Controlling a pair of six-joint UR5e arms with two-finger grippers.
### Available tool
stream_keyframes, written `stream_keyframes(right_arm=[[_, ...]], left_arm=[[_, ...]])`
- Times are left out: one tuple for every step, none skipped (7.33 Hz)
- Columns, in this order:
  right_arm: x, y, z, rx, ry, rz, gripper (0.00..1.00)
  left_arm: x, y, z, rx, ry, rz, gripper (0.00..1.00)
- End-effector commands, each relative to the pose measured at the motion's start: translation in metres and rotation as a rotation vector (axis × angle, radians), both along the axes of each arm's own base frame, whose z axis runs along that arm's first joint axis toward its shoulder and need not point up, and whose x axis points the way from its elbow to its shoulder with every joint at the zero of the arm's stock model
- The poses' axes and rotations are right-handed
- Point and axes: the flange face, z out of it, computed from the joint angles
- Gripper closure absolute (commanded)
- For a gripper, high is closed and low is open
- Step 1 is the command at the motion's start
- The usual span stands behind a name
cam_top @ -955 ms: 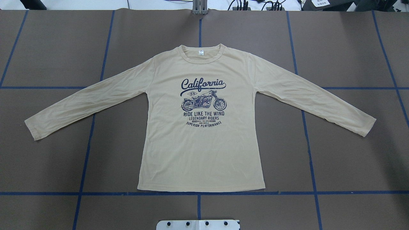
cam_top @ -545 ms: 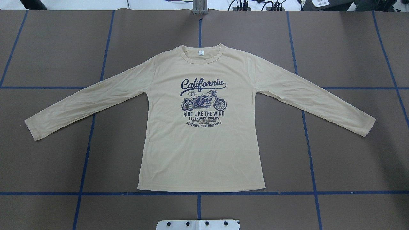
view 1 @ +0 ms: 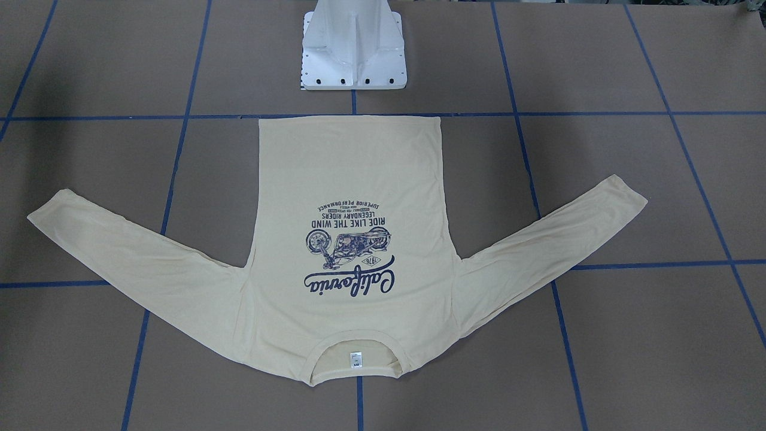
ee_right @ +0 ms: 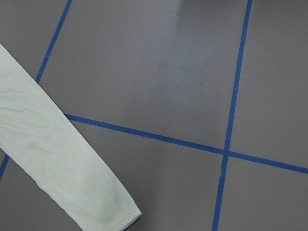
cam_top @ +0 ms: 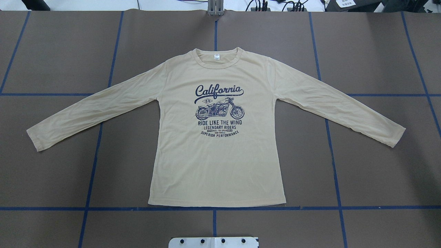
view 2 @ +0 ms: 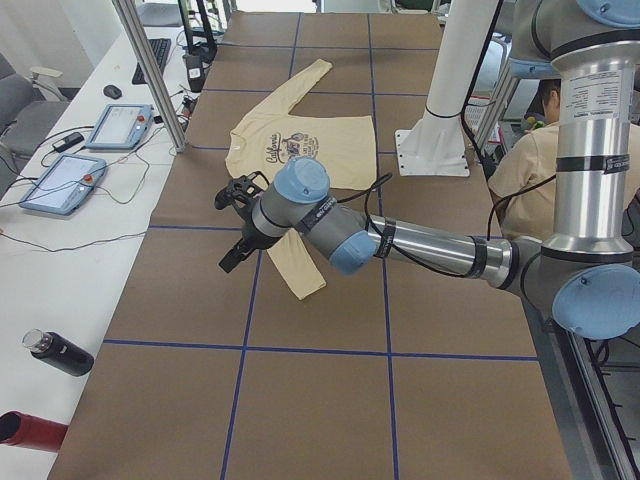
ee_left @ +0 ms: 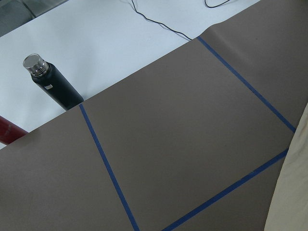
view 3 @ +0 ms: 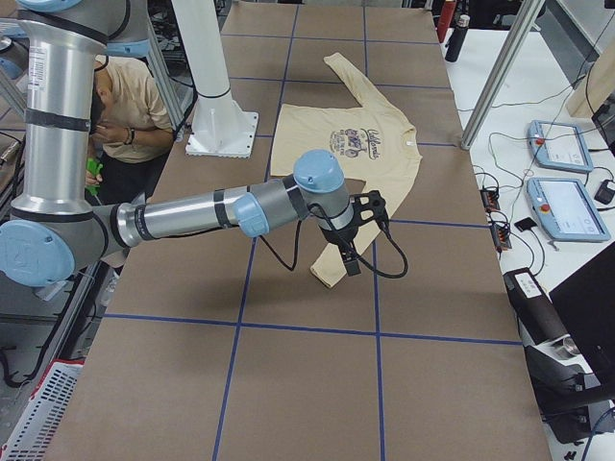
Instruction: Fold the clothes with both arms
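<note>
Honestly can't tell how far open either set of fingers is, since they only show up in the side cams, but they haven't got hold of anything. The left gripper (view 2: 229, 262) hangs over the table (cam_top: 62, 172) right by the cuff of the near sleeve. The right gripper (view 3: 353, 265) is the same deal at the other cuff. The shirt (cam_top: 217, 165) lies flat and print-up mid-table, sleeves spread wide and angled back toward the robot, hem near the white base (view 1: 353, 54), collar on the far side.
</note>
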Motion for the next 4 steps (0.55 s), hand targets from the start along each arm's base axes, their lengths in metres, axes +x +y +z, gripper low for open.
stream_keyframes(right_arm=[[-0.063, 0.000, -0.010, -0.035, -0.036, 0.062, 0.01], [-0.088, 0.019, 0.003, -0.041, -0.037, 0.093, 0.01], [-0.103, 0.038, 0.014, -0.056, -0.054, 0.135, 0.01], [-0.127, 0.056, 0.023, -0.093, -0.060, 0.186, 0.02]], left_arm=[[0.000, 0.001, 0.000, 0.003, 0.000, 0.000, 0.00], [0.000, 0.001, 0.000, 0.003, 0.000, 0.000, 0.00], [0.000, 0.001, 0.000, 0.003, 0.000, 0.000, 0.00], [0.000, 0.002, 0.000, 0.003, 0.000, 0.000, 0.00]])
